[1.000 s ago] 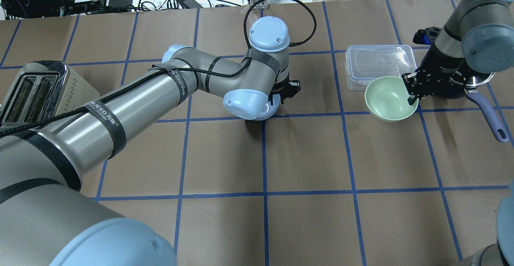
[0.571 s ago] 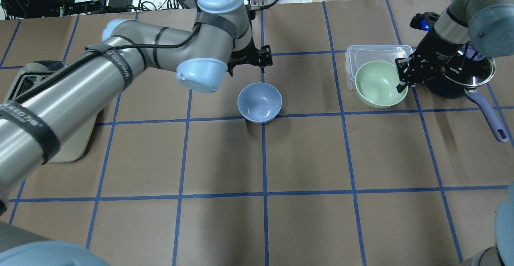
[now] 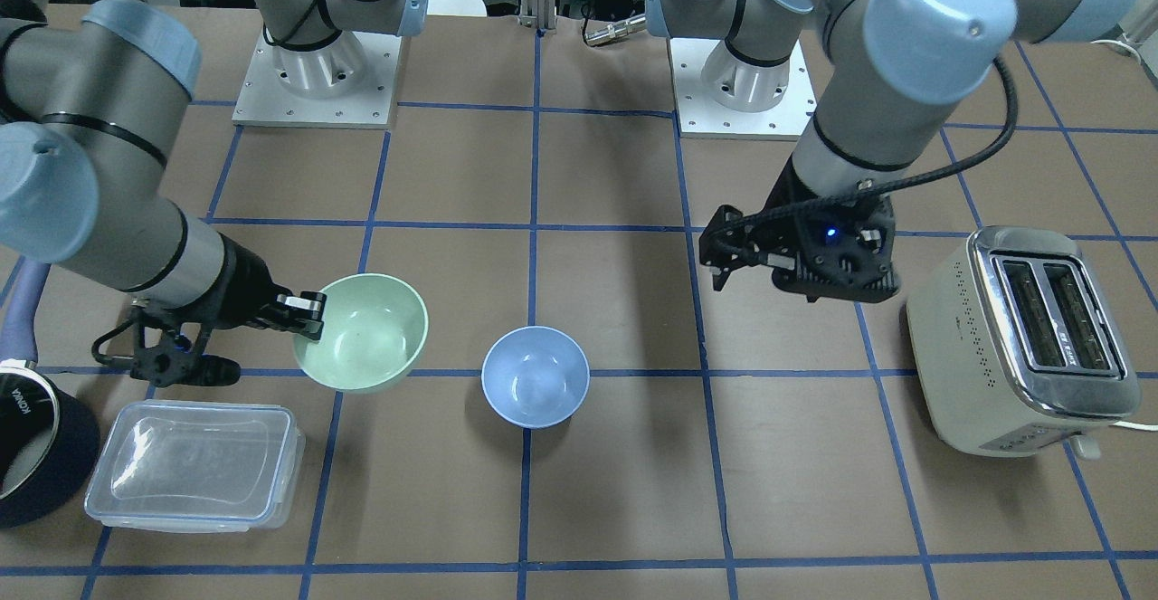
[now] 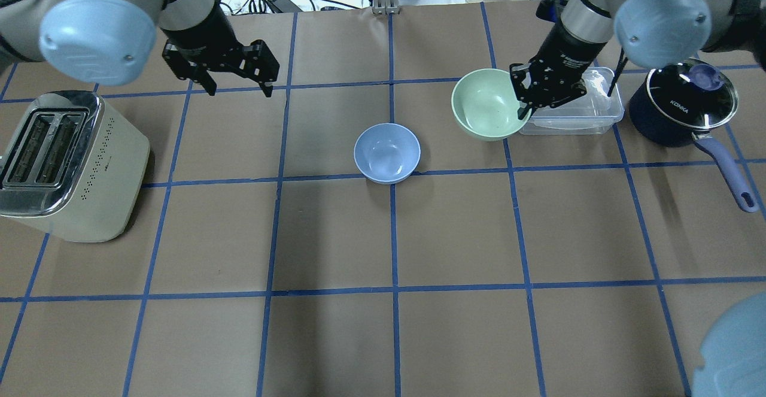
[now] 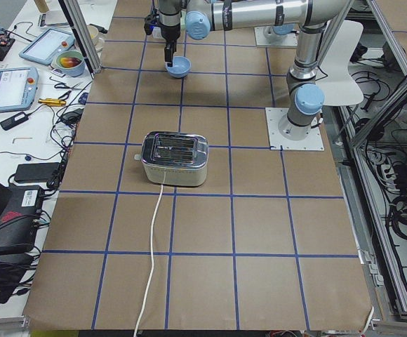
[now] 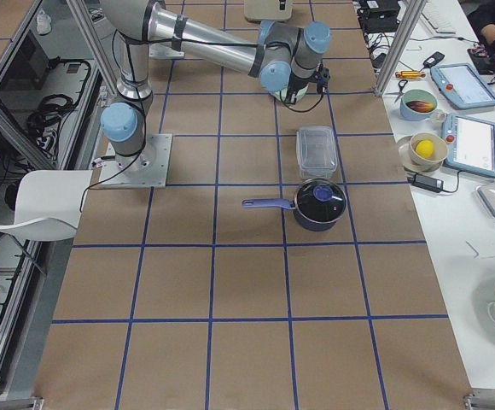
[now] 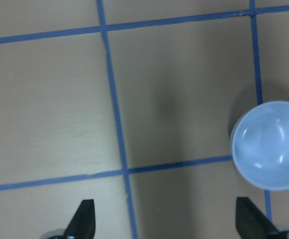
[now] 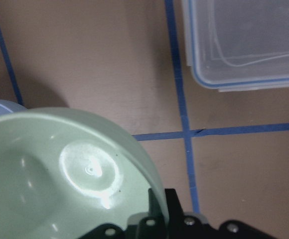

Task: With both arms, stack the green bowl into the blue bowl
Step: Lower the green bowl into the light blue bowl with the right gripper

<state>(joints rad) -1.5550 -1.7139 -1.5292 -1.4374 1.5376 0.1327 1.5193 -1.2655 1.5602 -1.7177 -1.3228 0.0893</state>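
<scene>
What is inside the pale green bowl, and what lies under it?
The pale green round plastic bowl is empty; the right gripper holds its rim. Around it shows brown table paper; the spot directly beneath is covered.

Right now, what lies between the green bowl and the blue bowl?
Nothing: only bare brown table separates the green bowl and the blue bowl, clearest in the overhead view.

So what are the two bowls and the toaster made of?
The green bowl and blue bowl look like smooth matte plastic: flat color, only soft glints inside. The toaster has a cream body, painted metal or plastic, I can't tell, and a mirror-shiny, metal-looking top.
</scene>
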